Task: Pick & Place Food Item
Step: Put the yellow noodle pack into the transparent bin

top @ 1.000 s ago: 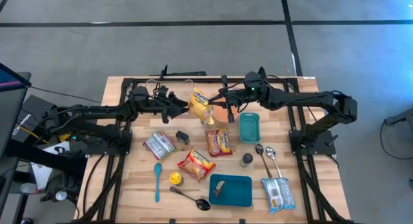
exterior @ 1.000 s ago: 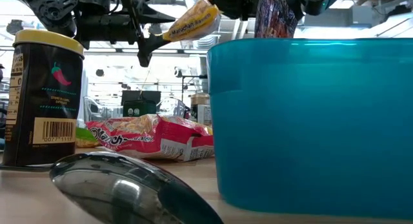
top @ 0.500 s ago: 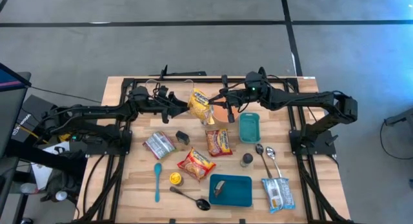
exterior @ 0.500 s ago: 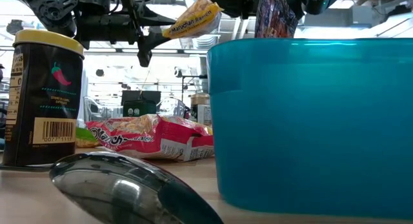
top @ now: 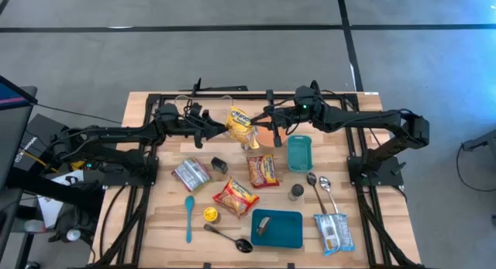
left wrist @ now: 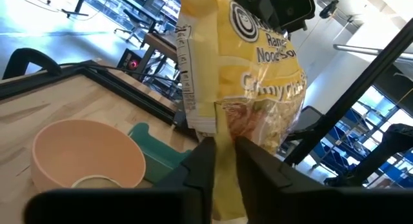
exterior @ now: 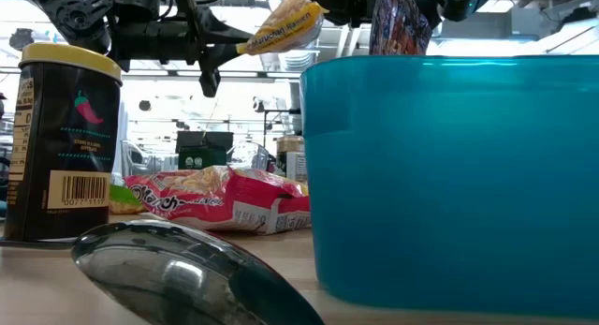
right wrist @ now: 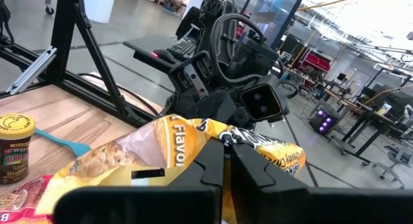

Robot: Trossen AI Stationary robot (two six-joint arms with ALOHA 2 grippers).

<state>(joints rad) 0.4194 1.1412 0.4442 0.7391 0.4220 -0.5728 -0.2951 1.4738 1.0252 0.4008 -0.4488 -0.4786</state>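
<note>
A yellow ramen packet point(top: 241, 123) hangs in the air over the far middle of the table, between my two grippers. My left gripper point(top: 225, 127) reaches it from the table's left and is shut on it. From the table's right, my right gripper point(top: 259, 124) is shut on its other side. The low view shows the packet point(exterior: 279, 27) high above the table top. The left wrist view shows the packet's printed face point(left wrist: 248, 75), and the right wrist view shows its yellow film point(right wrist: 174, 143). My left gripper pinches the packet's edge on the table's left side point(left wrist: 222, 130) between its two fingers, which come in level from the left. The packet is lifted clear of the table. My right gripper pinches the opposite edge point(right wrist: 222, 137) between its two fingers, level from the table's right. The packet spans the gap between the two grippers.
Under the packet stand a peach bowl point(top: 263, 137) and a teal container point(top: 299, 153). Nearer lie four more packets point(top: 262, 170), a spice jar point(exterior: 65, 142), spoons point(top: 319, 190), a blue spatula point(top: 188, 217) and a teal tray point(top: 277, 228).
My left gripper's fingers have closed onto the packet's left edge; in the low view the gap between them has shrunk. Both arms have kept their places, and the packet stays in the air in my right gripper.
</note>
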